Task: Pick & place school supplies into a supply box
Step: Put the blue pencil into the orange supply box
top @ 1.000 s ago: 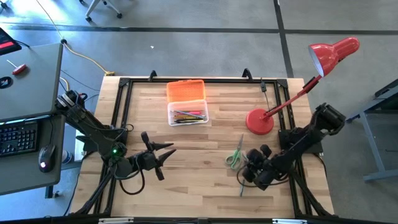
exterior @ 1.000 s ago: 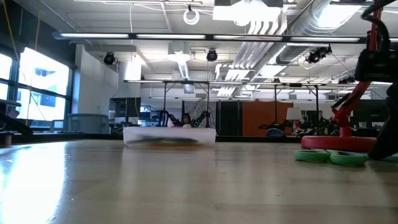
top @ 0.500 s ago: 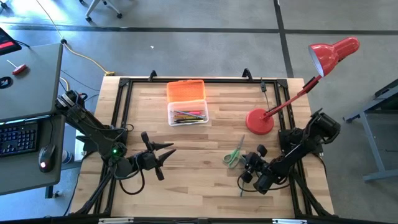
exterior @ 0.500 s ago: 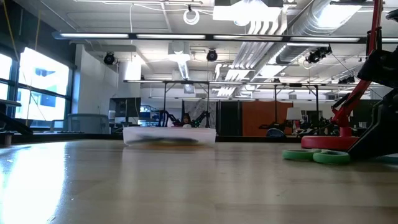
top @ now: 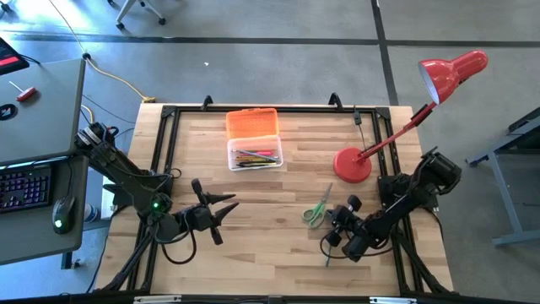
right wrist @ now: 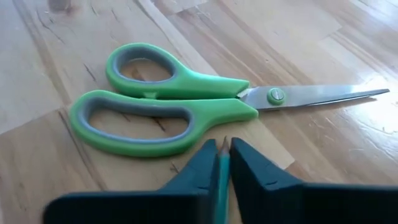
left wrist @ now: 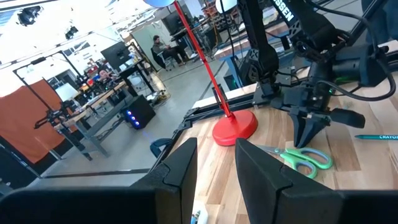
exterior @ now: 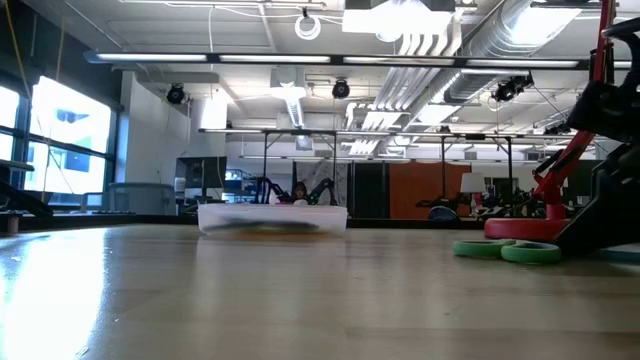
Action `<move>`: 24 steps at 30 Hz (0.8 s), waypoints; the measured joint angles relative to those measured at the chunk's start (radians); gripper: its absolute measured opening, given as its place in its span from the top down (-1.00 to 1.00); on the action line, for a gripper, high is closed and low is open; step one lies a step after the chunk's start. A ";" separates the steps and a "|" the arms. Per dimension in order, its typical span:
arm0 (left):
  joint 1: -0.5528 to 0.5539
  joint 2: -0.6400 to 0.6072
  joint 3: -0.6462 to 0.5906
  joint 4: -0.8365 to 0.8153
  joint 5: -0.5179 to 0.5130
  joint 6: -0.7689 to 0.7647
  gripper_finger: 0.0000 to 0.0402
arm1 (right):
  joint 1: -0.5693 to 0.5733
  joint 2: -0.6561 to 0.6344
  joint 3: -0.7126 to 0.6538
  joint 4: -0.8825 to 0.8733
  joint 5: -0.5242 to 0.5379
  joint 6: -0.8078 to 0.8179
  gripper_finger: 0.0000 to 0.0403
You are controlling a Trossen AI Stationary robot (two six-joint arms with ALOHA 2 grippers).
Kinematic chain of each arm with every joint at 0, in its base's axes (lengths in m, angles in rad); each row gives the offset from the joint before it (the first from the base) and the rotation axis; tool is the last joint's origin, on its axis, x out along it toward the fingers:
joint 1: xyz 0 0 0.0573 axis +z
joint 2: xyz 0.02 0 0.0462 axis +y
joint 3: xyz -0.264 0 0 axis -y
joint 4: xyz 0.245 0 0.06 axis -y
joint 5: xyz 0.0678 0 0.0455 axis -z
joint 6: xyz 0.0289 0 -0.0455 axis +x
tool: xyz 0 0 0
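Two right gripper [right wrist: 222, 163] fingers pinched on teal pencil [right wrist: 221, 180], green scissors [right wrist: 180, 102] just ahead of them

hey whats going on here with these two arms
The right gripper is down at the table beside the green-handled scissors, its fingers closed on a thin teal pencil. The scissors lie flat on the wood, nudged a little aside. The supply box sits toward the back of the table, open, with several pens and pencils already in it and its orange lid behind it. The left gripper waits open over the table's left side. A red desk lamp stands near the right arm.
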 joint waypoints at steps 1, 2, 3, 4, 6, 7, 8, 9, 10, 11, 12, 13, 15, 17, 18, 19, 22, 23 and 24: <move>0.000 0.000 0.000 0.000 0.000 0.000 0.30 | -0.001 0.000 0.000 0.000 0.001 0.000 0.94; 0.000 0.000 0.000 0.000 0.000 0.000 0.30 | -0.001 0.000 0.000 0.000 0.003 0.000 0.96; 0.000 0.000 0.000 0.000 0.000 0.000 0.30 | -0.001 0.000 0.000 0.000 0.005 0.000 0.95; 0.000 0.000 0.000 0.000 0.000 0.000 0.30 | -0.001 0.000 0.000 0.000 0.008 0.000 0.93; 0.000 0.000 0.000 0.000 0.000 0.000 0.30 | -0.001 0.000 0.011 -0.013 0.007 -0.001 0.92; 0.000 0.000 0.000 0.000 0.001 0.000 0.30 | -0.003 -0.001 0.022 -0.028 0.001 -0.007 0.94; 0.000 0.000 0.000 0.000 0.001 0.000 0.30 | -0.005 -0.007 0.037 -0.052 -0.009 -0.018 0.96; 0.000 0.000 0.000 0.000 0.001 0.000 0.30 | -0.009 -0.016 0.058 -0.085 -0.024 -0.030 0.97; 0.000 0.000 0.000 0.000 0.001 0.000 0.30 | -0.013 -0.028 0.083 -0.130 -0.040 -0.037 0.98; 0.000 0.000 0.000 0.000 0.002 0.000 0.30 | -0.018 -0.038 0.111 -0.186 -0.056 -0.039 0.97; 0.000 0.000 0.000 0.001 0.003 0.000 0.30 | -0.025 -0.048 0.142 -0.243 -0.085 -0.042 0.97; 0.000 0.000 0.000 0.001 0.003 0.000 0.30 | -0.033 -0.060 0.176 -0.312 -0.115 -0.043 0.97; 0.000 0.000 0.000 0.001 0.003 0.000 0.30 | -0.045 -0.076 0.249 -0.430 -0.138 -0.064 0.98; 0.000 0.000 0.000 0.001 0.003 0.000 0.30 | -0.065 -0.085 0.323 -0.526 -0.158 -0.111 0.98; 0.000 0.000 0.000 0.000 0.003 0.000 0.30 | -0.074 -0.086 0.355 -0.566 -0.167 -0.133 0.98; 0.000 0.000 0.000 0.001 0.003 0.000 0.30 | -0.085 -0.086 0.383 -0.595 -0.169 -0.155 0.98; 0.000 0.000 0.000 0.001 0.003 0.000 0.30 | -0.130 -0.085 0.458 -0.616 -0.093 -0.273 0.99; 0.000 0.000 0.000 0.001 0.003 0.000 0.30 | -0.150 -0.085 0.482 -0.608 -0.050 -0.322 0.99; 0.000 0.000 0.000 0.001 0.003 0.000 0.30 | -0.173 -0.085 0.501 -0.597 -0.010 -0.376 0.99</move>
